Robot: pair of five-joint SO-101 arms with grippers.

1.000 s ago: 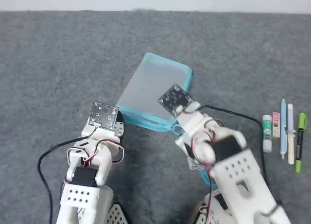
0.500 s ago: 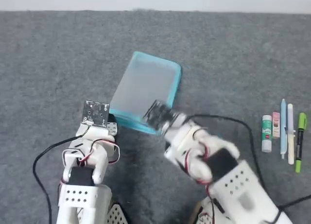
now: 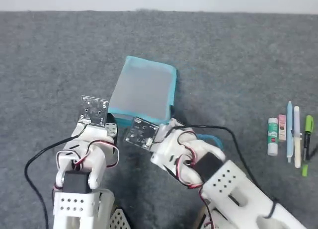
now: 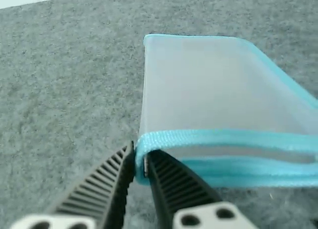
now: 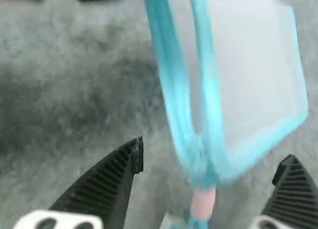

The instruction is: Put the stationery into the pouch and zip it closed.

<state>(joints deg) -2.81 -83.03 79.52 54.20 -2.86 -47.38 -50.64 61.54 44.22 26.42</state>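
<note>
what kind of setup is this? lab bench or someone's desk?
Likely a robot-manipulation test bench: left arm and right arm with exposed wiring, gray felt-like mat covering the table, stationery laid out in a neat row.

The right end effector (image 5: 213, 149), spread wide, straddles the pouch (image 5: 248, 65).

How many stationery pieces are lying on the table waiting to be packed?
5, side by side at the right of the high view: a glue stick, a small pink piece, a blue pen, a white pen and a green highlighter. The translucent pouch looks empty.
</note>
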